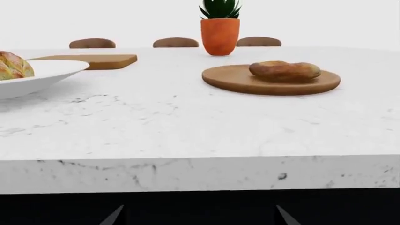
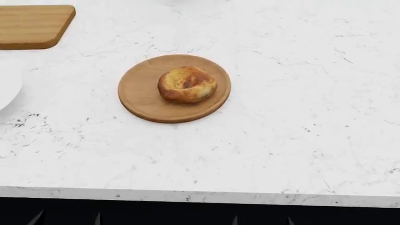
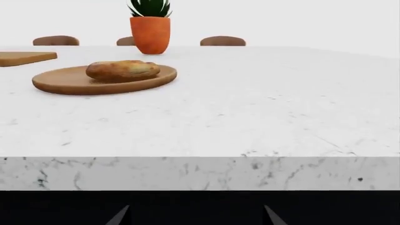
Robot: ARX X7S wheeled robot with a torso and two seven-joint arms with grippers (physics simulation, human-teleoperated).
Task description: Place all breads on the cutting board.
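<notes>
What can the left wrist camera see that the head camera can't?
Only the left wrist view shows a second bread lying on the white plate, the orange plant pot and the chair backs. Only the head view looks down into the dimpled top of the bread. Both show that bread on the round wooden plate, the cutting board and the marble table.

A white marble worktop (image 2: 281, 117) with grey veining fills the scene, dark below its front edge. Beyond its far side, three brown chair backs (image 1: 175, 42) stand against a plain, evenly lit white backdrop.
</notes>
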